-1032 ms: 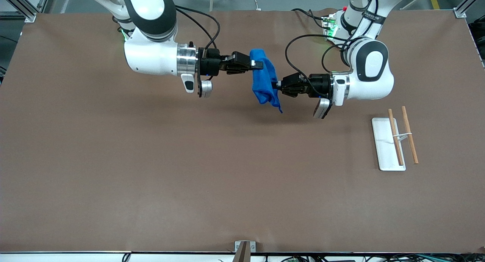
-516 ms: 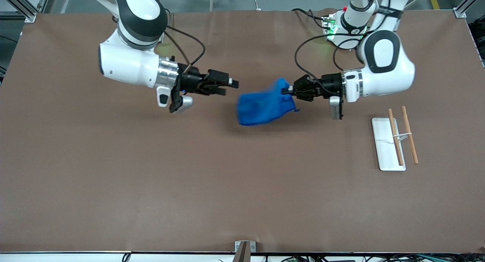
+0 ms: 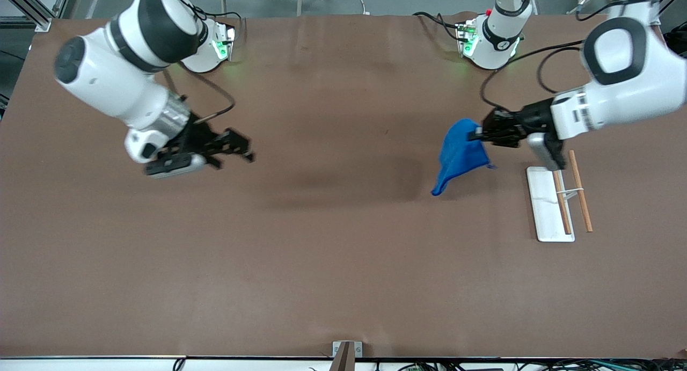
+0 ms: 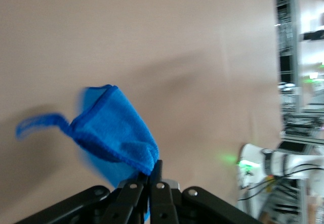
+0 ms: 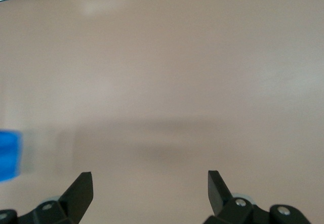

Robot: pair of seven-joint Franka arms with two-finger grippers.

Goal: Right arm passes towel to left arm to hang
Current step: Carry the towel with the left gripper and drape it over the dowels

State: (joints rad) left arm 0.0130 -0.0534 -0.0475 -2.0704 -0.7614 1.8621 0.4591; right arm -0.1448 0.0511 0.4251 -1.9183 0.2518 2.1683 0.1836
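My left gripper (image 3: 475,133) pinches the towel (image 3: 459,155) in the air, the rack (image 3: 545,220) at its four o'clock; my right gripper (image 3: 244,148) moves away, empty; left wrist: fingers shut on cloth; right wrist: jaws wide; handover done, hanging remains.

The towel (image 3: 461,153) is a bright royal-blue soft cloth, bunched and folded over on itself, hanging in the air from its top edge, which is pinched between the closed fingers of the left gripper (image 3: 476,133). It droops to a narrow point at the bottom, over the brown table toward the left arm's end. In the left wrist view the towel (image 4: 114,133) shows a stitched hem and a thin blue loop (image 4: 40,124) trailing from one corner.
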